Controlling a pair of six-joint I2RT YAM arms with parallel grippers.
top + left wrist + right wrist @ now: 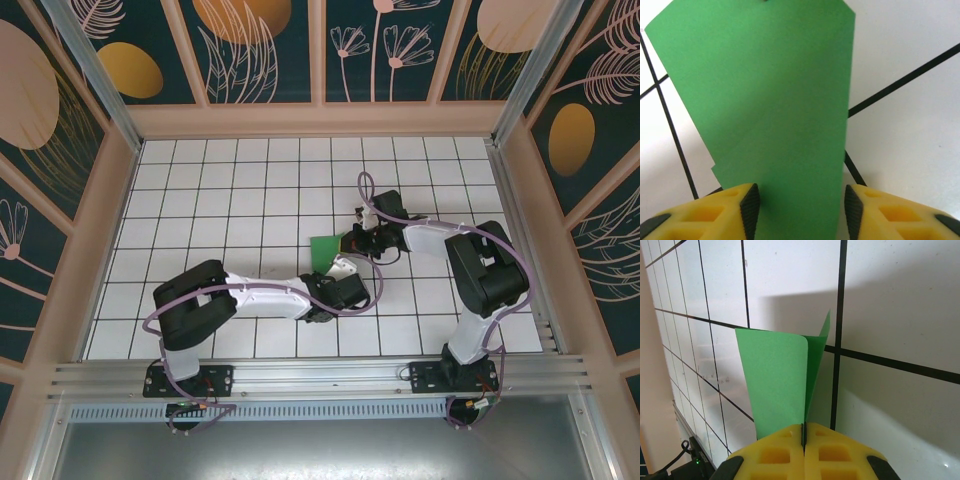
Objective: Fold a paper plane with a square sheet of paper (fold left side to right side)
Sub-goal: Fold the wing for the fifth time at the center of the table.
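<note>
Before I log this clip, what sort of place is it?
Likely a purpose-built robot test cell: a white gridded table boxed in by floral-print wall panels, with the left arm and right arm bolted to an aluminium rail.

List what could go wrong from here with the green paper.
1. The right gripper pinches the green paper at one narrow spot with a flap standing up; pulling could tear it or skew the crease.
2. The left gripper stands open around the paper; closing off-line might crumple it.
</note>
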